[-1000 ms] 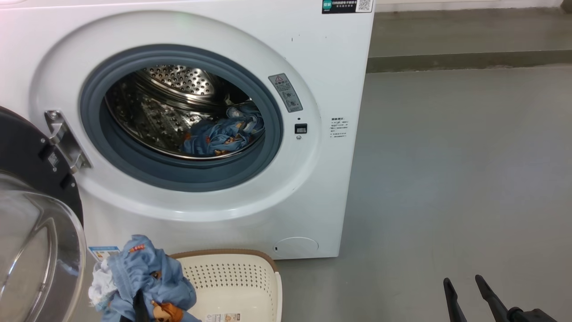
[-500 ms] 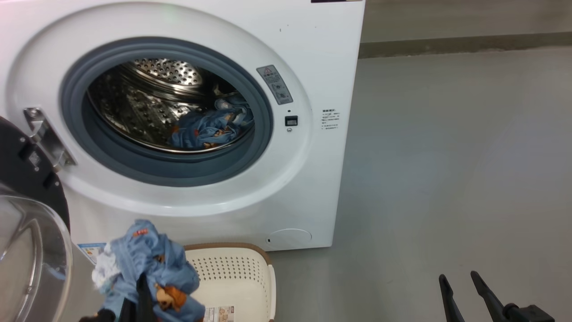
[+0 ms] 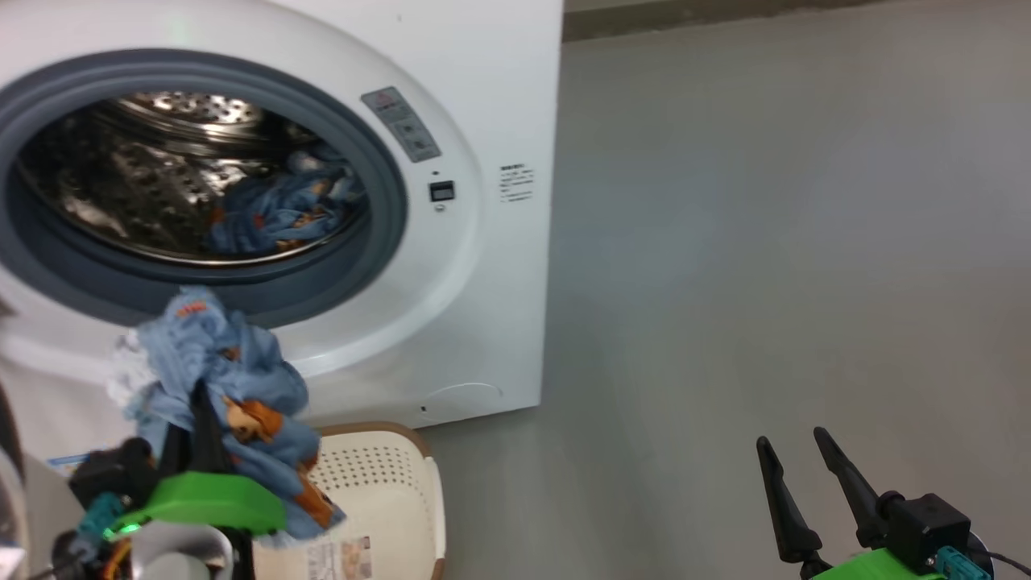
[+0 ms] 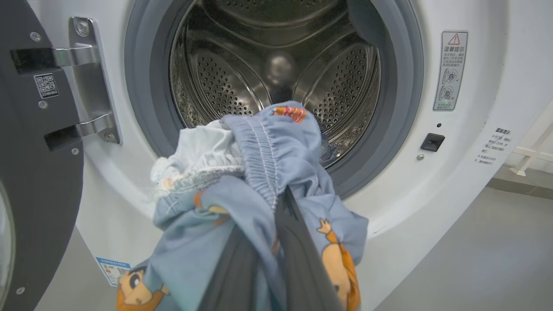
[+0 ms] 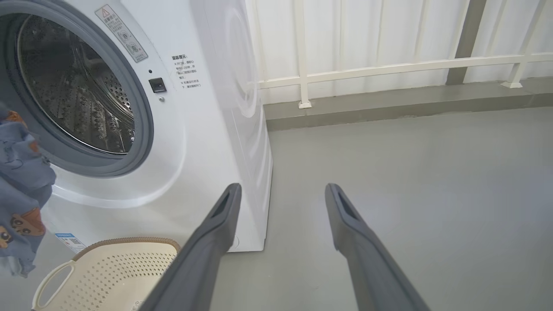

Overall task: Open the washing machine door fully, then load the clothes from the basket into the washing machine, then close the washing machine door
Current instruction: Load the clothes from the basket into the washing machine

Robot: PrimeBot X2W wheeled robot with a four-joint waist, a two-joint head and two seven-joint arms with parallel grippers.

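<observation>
Clothes (image 4: 259, 172) in the air, a bunched bundle right at the lower lip of the washer (image 3: 499, 97) mouth, above the left end of the basket (image 5: 125, 242). The left tool (image 4: 283, 207) is clamped on them, fingers pressed together and buried in the cloth. Another garment (image 3: 274, 213) lies low on the right of the drum (image 4: 242, 65).

Here's the danger: long folds hang below the grip. If they go in too low, I'd expect them to drag on the gasket (image 4: 397, 108) and drape over its lip, and a tail left there would get pinched when the door (image 4: 39, 172) closes. A white piece (image 4: 194, 160) on the bundle's left looks only loosely caught, so it could slide off onto the floor (image 3: 765, 242) between washer and basket. Let go too near the mouth and the whole lot may tumble back out. The door and its hinge (image 4: 90, 77) stand close on the left, so a wide swing could clip them.

Hard to read: the fingertips are lost in fabric, so there's no telling how much cloth they really have. The door is cut off at the frame edge, and how far it stands open can't be judged. The basket's left part sits behind the bundle and arm; what shows looks bare. The head view is blurred.

The right tool (image 3: 791, 437) has its jaws wide apart and empty, over open floor well right of the washer.
</observation>
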